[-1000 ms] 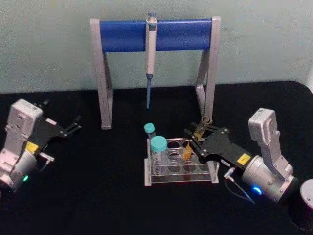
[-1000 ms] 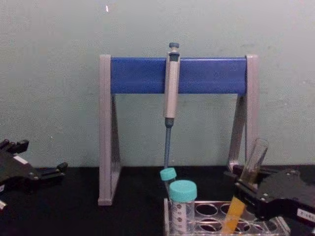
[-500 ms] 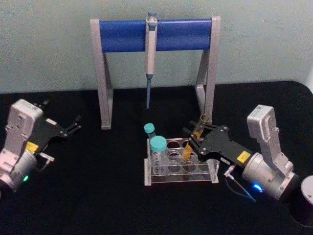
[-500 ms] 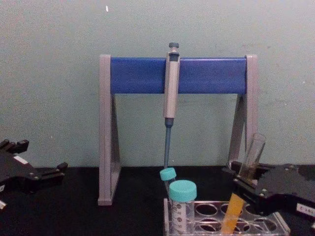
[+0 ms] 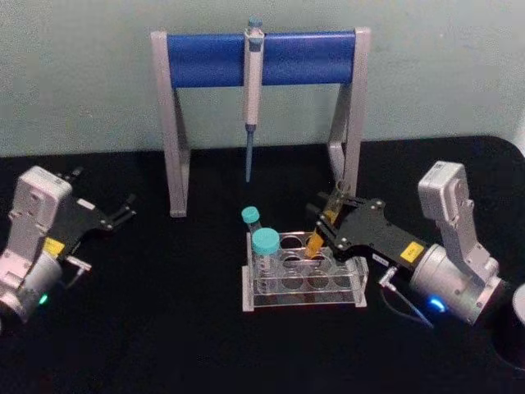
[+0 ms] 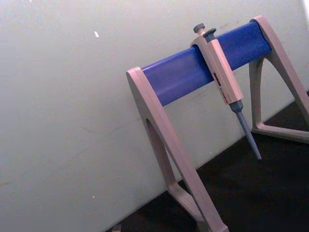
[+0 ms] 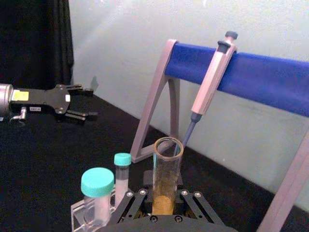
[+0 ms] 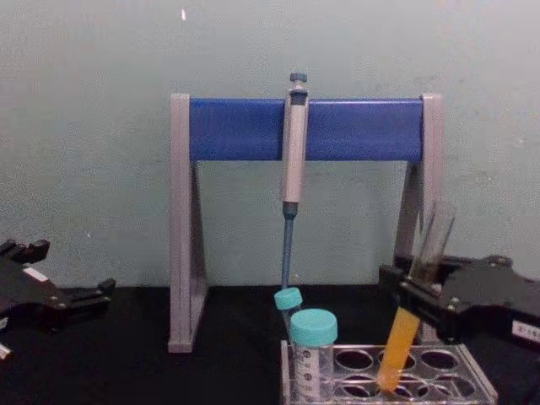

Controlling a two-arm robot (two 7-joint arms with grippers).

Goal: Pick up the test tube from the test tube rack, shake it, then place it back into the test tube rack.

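Observation:
My right gripper (image 5: 326,220) is shut on the test tube (image 5: 317,241), a slim clear uncapped tube with orange-yellow liquid in its lower half. The tube (image 8: 399,337) leans, mouth toward the back right, and its round end sits at the top plate of the clear test tube rack (image 8: 483,386). Whether that end is free of the hole I cannot tell. In the right wrist view the tube (image 7: 166,166) stands between my black fingers (image 7: 138,194). My left gripper (image 5: 115,215) is held open above the black table, far left.
A wide teal-capped tube (image 5: 265,246) and a thin teal-capped tube (image 5: 251,217) stand in the rack's (image 5: 305,300) left end. Behind it stands a grey-and-blue pipette stand (image 5: 262,57) with a hanging pipette (image 5: 253,98). Black table lies open on both sides.
My right gripper has risen and drawn back a little with the test tube, so the tube stands higher in the rack. The left arm has not moved.

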